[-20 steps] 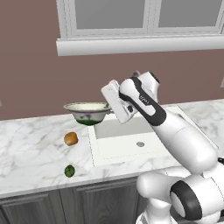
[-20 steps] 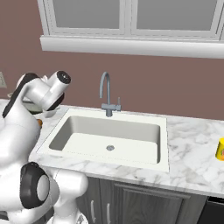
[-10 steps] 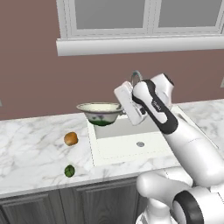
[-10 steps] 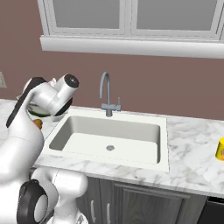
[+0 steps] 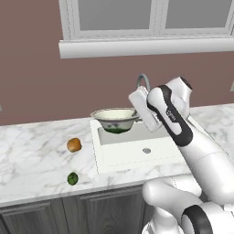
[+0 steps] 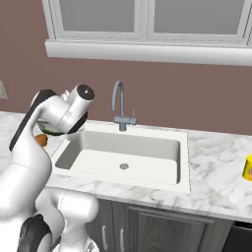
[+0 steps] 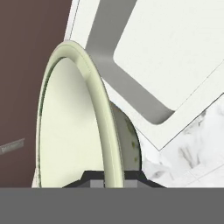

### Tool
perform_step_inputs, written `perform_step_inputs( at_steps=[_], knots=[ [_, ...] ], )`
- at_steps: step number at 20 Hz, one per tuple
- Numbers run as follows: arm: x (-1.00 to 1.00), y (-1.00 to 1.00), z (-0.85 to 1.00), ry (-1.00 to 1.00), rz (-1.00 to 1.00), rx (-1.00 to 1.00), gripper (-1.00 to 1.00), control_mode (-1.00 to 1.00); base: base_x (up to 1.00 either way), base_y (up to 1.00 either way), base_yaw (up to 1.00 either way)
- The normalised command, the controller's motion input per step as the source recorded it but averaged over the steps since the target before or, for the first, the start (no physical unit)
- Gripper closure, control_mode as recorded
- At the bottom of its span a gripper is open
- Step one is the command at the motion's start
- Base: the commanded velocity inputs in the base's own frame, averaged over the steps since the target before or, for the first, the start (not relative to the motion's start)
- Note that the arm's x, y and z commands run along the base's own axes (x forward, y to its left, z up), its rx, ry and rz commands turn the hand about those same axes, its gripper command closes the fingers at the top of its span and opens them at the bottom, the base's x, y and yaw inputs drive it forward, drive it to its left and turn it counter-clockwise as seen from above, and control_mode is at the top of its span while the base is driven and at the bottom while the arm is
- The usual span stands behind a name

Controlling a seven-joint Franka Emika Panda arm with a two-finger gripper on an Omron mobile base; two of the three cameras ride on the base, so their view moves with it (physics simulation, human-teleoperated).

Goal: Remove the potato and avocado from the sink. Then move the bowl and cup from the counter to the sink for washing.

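- Bowl [image 5: 115, 119] hangs in the air, carried by its rim on the right side as the left base view shows it, over the rear left corner of the sink [image 5: 137, 153]; its dark green underside sits just above the basin's back edge.
- Hand [image 7: 113, 177] is clenched on the bowl's rim: in the hand view the pale rim runs straight up from between the two dark finger tips, one on the inner face and one on the outer wall.
- In the base views, the basin floor lies below and to the robot's right of the bowl; the grey drain [image 5: 146, 150] is near the middle of the floor, well apart from the bowl.
- Bowl stays roughly level in the left base view, opening upward, so the coming move looks like a short carry further over the basin and then a lowering.
- Gooseneck faucet [image 6: 119, 106] rises at the back of the sink, close behind the forearm; it is the nearest thing to avoid.
- Potato [image 5: 74, 145] and avocado [image 5: 72, 178] lie on the table [image 5: 32, 151] left of the sink, already out of the basin.
- Yellow cup [image 6: 247, 168] stands on the table far to the right of the sink, untouched, on the opposite side from the hand.
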Motion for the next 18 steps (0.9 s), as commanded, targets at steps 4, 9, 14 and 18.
perform_step_inputs(
  at_steps=[4,9,14,18],
  knots=[
    [-0.15,-0.4,0.0,0.0,0.0,0.0,1.0,-1.0,0.0,0.0,0.0],
    [-0.18,-0.42,0.0,0.0,0.0,0.0,1.0,-1.0,0.0,0.0,0.0],
    [-0.15,-0.41,0.0,0.0,0.05,0.0,1.0,-1.0,0.0,0.0,0.0],
    [-0.09,-0.38,0.0,0.0,0.14,0.0,1.0,-1.0,0.0,0.0,0.0]
  ],
)
